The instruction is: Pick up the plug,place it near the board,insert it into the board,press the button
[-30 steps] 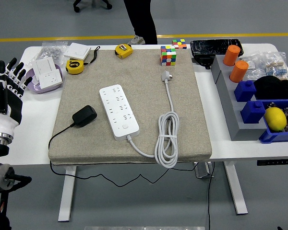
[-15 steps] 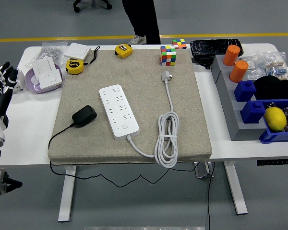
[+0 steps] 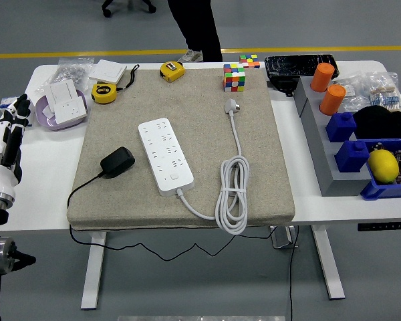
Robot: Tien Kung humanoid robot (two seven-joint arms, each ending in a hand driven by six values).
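The mat (image 3: 187,134) is my landmark: a large beige cloth pad covering the middle of the white table (image 3: 47,194). I judge it soft enough to give slightly under a press and rough enough to keep things from sliding.

The board (image 3: 166,156) is a white power strip lying diagonally near the centre of the mat, its button end toward the mat's near edge. It looks rigid and fairly light, so I expect it to shift if I push sideways during insertion. Its own white cable (image 3: 232,194) lies coiled toward the mat's near right corner.

The plug (image 3: 117,162) is a black adapter block on the left part of the mat, just left of the board and apart from it. Its thin black cord runs off the mat's near left edge. I judge it small, hard, smooth and light; I should pinch it across its two broad sides, clear of the cord.

My left hand (image 3: 11,127) is off the mat's left side, fingers extended, grasping nothing.
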